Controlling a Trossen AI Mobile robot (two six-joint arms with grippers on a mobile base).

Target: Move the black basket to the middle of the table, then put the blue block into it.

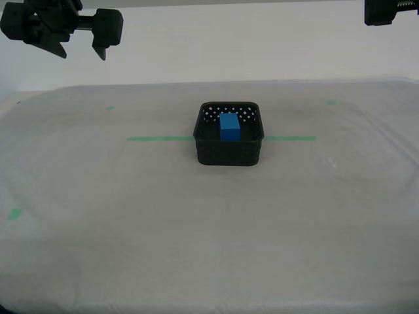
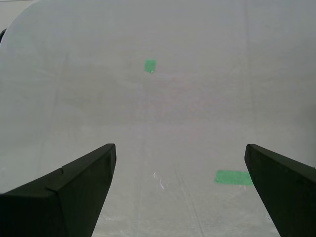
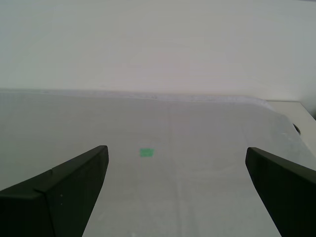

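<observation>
Sitting in black basket: blue block.

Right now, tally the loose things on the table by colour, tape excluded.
Black: 1, the small square perforated black plastic basket
Blue: 1, the small solid bright blue cuboid block inside the basket
Total: 2

no readable text, labels, brands, numbers or signs in any view
</observation>
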